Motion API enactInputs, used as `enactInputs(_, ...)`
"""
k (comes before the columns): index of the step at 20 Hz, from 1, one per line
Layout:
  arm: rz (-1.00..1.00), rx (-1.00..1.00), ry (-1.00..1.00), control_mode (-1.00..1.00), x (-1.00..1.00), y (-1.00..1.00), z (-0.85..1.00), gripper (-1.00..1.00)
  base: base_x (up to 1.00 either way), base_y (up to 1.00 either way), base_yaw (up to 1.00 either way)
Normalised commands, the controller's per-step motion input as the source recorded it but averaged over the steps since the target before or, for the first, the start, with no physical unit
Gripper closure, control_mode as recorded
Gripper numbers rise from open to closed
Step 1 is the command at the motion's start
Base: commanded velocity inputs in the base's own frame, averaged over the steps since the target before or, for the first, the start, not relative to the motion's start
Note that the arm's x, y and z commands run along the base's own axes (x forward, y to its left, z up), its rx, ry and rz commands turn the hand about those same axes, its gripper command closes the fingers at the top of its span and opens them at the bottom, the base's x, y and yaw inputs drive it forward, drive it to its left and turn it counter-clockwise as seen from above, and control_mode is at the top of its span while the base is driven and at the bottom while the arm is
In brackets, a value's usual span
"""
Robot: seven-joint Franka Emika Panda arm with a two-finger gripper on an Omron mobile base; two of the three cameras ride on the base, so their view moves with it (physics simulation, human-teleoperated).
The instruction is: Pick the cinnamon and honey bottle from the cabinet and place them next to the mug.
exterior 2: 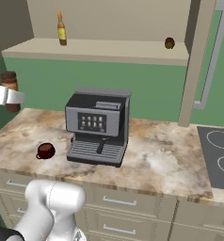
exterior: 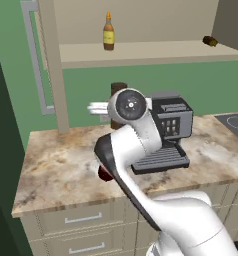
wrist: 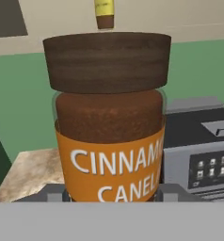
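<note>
Cinnamon jar (wrist: 109,117) sitting between the fingers (wrist: 109,195), which are clamping its orange label band low on the body, above the table (exterior 2: 170,160). Rigid, smooth, probably glass: likely slippery and breakable, best held mid-body. Honey bottle (exterior: 108,32) is waiting beyond the fingers on the cabinet shelf (exterior: 151,52).

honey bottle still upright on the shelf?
Upright. The honey bottle stands cap-up on the cabinet shelf, seen from both base cameras.

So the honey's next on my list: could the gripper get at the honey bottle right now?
Probably not yet: the gripper is shut on the cinnamon, which must be set down first. The honey bottle stands at the open shelf's front.
</note>
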Motion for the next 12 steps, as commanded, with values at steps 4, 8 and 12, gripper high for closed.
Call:
enactInputs(4, -0.07, 0.0, -0.08, -1.0, 0.01, 0.39, -0.83, 1.0, 0.0, 0.0, 0.0)
enactInputs(8, -0.02, 0.0, 0.0, -1.0, 0.05, 0.45, -0.82, 1.0, 0.0, 0.0, 0.0)
enactInputs(12, -0.06, 0.0, 0.04, -1.0, 0.09, 0.56, -0.79, 1.0, 0.0, 0.0, 0.0)
